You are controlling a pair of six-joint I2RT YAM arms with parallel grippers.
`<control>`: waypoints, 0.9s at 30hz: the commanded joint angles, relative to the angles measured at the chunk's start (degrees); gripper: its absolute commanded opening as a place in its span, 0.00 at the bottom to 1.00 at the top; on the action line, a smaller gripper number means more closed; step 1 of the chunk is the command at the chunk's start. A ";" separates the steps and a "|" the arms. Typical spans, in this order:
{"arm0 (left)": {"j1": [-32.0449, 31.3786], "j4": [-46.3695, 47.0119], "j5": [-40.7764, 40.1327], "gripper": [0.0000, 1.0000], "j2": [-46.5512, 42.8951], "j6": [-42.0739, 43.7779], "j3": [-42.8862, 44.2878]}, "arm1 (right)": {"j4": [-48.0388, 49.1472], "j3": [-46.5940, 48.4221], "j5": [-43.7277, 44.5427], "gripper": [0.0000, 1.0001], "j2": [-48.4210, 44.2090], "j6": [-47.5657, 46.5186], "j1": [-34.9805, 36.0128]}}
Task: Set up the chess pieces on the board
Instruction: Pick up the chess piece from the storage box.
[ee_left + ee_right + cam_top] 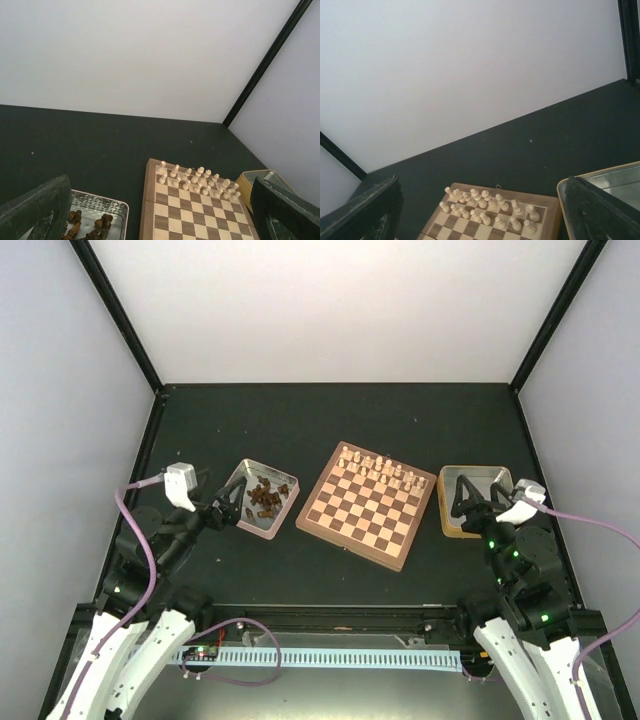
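The board (pixel 366 504) lies in the middle of the table, with cream-white chessmen (pixel 378 470) in two rows along its far edge. Several dark brown chess pieces (pixel 262 499) lie in a metal tray (pixel 282 480) left of the board. My left gripper (pixel 231 508) is open and empty at the tray's near-left edge. My right gripper (pixel 469 504) is open and empty over a yellow-rimmed tray (pixel 447 502) right of the board. In the left wrist view the board (pixel 200 215) and brown pieces (pixel 90 226) show between my fingers (pixel 37 207). The right wrist view shows the board (pixel 490 220).
The yellow-rimmed tray (pixel 600 182) looks empty. Black frame posts stand at the table's back corners (pixel 155 388). White walls close the back and sides. A cable rail (pixel 330 658) runs along the near edge between the arm bases.
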 commanded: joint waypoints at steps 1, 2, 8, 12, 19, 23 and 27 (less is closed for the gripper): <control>-0.22 -0.63 1.80 0.99 -0.50 1.05 1.24 | -0.85 0.92 -0.46 0.93 -0.73 0.32 0.29; -0.21 -0.78 1.89 0.99 -0.28 0.96 1.27 | -0.92 1.00 -1.11 0.97 -0.79 0.34 0.29; -0.22 -1.39 0.30 0.99 1.83 -0.48 -0.33 | 0.99 0.80 -5.04 1.00 -0.22 -0.58 0.29; -0.21 0.26 0.31 0.99 2.54 -1.53 -3.62 | 2.89 0.25 -7.58 1.00 0.62 -0.78 0.24; -0.21 0.79 -2.99 0.99 9.22 -4.74 -7.07 | 5.57 -1.39 -8.59 1.00 5.43 1.89 0.29; -0.17 -1.56 -7.91 0.99 16.08 -5.91 -5.94 | 6.60 -1.96 -10.28 0.99 10.21 3.74 0.29; 0.03 -2.80 -9.79 0.94 23.02 -8.29 -4.56 | 5.43 -1.36 -10.46 0.90 15.64 5.28 0.29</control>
